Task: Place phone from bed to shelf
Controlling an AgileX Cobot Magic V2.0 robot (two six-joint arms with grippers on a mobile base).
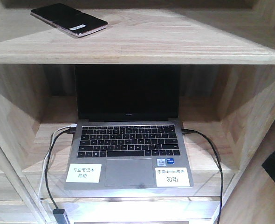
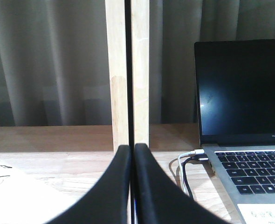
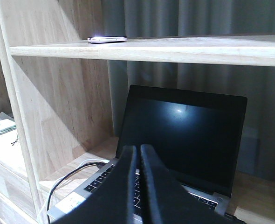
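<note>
The phone [image 1: 68,19], a thin glossy black slab with a pinkish edge and a small white sticker, lies flat on the upper plank of the pale wood shelf [image 1: 142,49]. The right wrist view shows the phone [image 3: 107,39] edge-on at the left end of that plank [image 3: 175,50]. My left gripper [image 2: 132,148] is shut with nothing between its fingers, in front of an upright shelf post [image 2: 127,70]. My right gripper [image 3: 138,149] is shut and holds nothing, below the phone's plank and in front of the laptop. The bed is out of view.
An open silver laptop [image 1: 128,154] with a dark screen sits on the lower shelf, with cables [image 1: 51,158] plugged in on both sides. Grey curtains [image 2: 49,60] hang behind the shelf. White paper [image 2: 7,196] lies on the plank at the left.
</note>
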